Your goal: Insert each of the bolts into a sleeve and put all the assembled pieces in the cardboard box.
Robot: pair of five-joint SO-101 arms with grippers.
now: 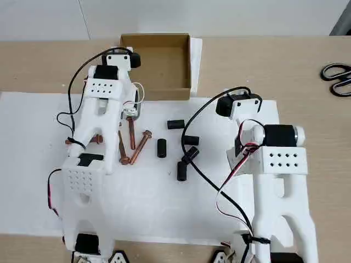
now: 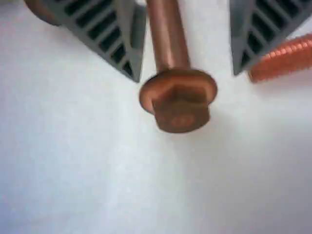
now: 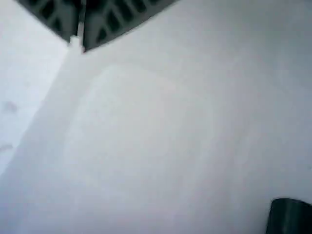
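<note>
My left gripper (image 2: 186, 73) is open and straddles the shaft of a copper bolt (image 2: 178, 100) lying on white paper, its grey fingers (image 2: 114, 36) clear of the shaft on both sides. A second, threaded bolt (image 2: 282, 61) lies just outside one finger. From above, the left gripper (image 1: 131, 113) hangs over the far end of a cluster of copper bolts (image 1: 141, 147). Several black sleeves (image 1: 162, 148) lie scattered to their right. The cardboard box (image 1: 155, 93) stands behind. My right gripper (image 3: 77, 41) is shut, low over bare paper, with a sleeve (image 3: 290, 217) nearby.
White paper (image 1: 164, 208) covers the middle of the wooden table. Scissors (image 1: 337, 76) lie at the far right edge. Black cables (image 1: 192, 159) from the right arm trail across the sleeves.
</note>
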